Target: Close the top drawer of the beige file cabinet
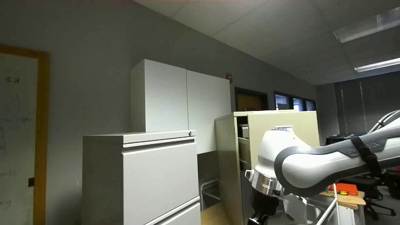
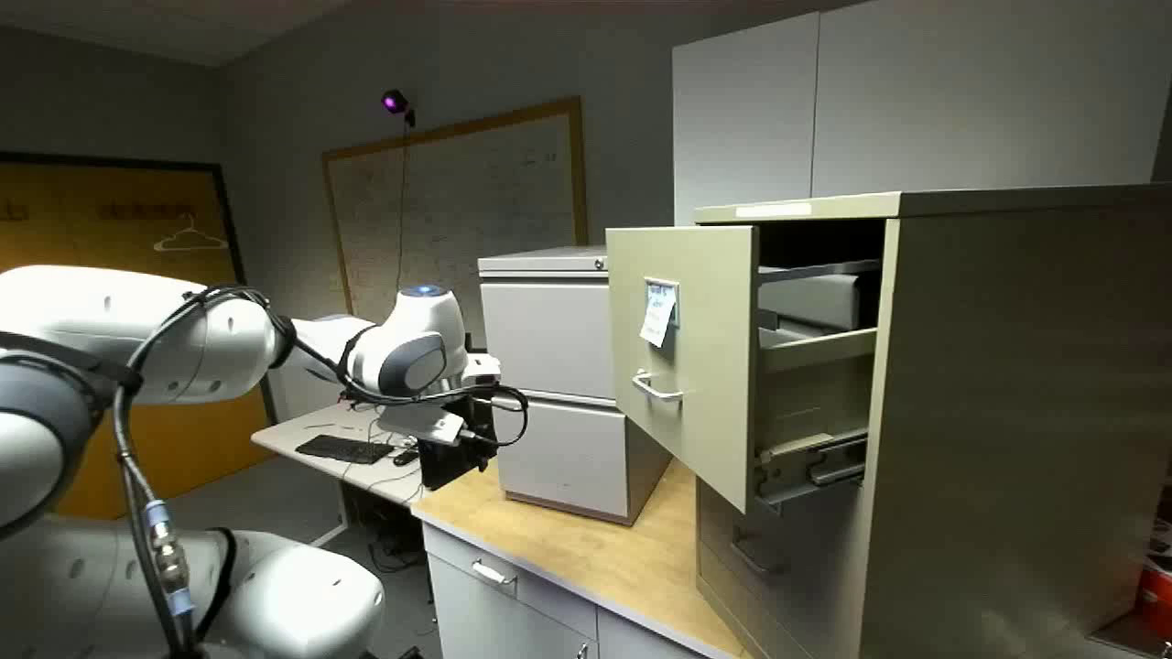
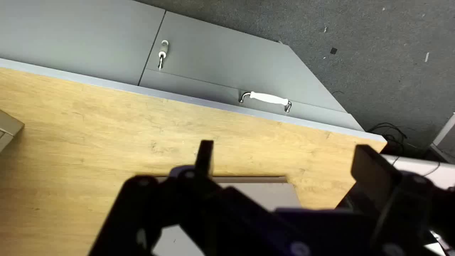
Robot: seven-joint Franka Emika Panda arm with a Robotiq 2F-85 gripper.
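Top drawer apart from tool

Grey wall, framed whiteboard; wood-topped counter; dark grey floor; ceiling light lit.

Right: 1 tall beige metal file cabinet. Left of it: 1 light-grey metal cabinet with 2 flat grey drawers. Far left: 1 brown-framed whiteboard, 1 flat black keyboard.
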